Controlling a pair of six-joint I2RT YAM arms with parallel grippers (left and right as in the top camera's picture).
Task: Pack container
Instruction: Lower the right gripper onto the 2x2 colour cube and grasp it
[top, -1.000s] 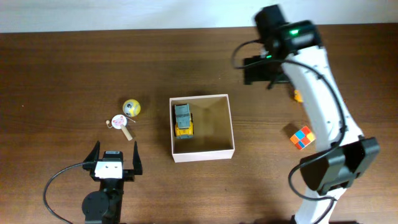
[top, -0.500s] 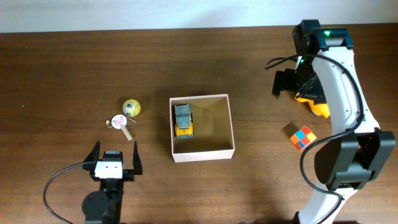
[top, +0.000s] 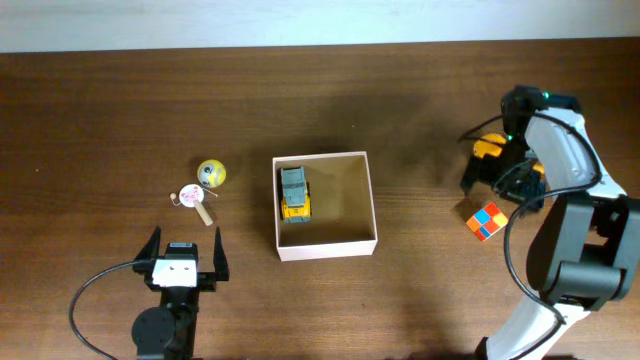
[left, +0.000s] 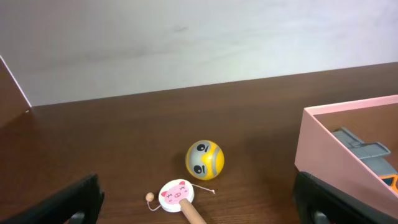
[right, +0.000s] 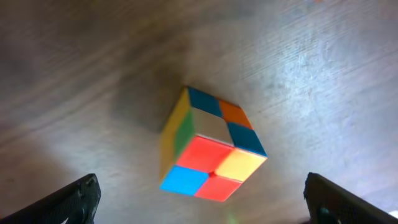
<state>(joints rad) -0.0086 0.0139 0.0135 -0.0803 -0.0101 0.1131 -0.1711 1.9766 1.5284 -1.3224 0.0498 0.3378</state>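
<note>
container (top: 340, 205) mouth up, sides square to table (top: 100, 100); left gripper (top: 185, 240), right gripper (right: 202, 202) wide, empty

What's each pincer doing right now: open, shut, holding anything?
Left pincer: open, holding nothing.
Right pincer: open, holding nothing, above the colour cube.

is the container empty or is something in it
Not empty. The container holds one toy truck against its left wall; the rest of its floor is bare.
</note>
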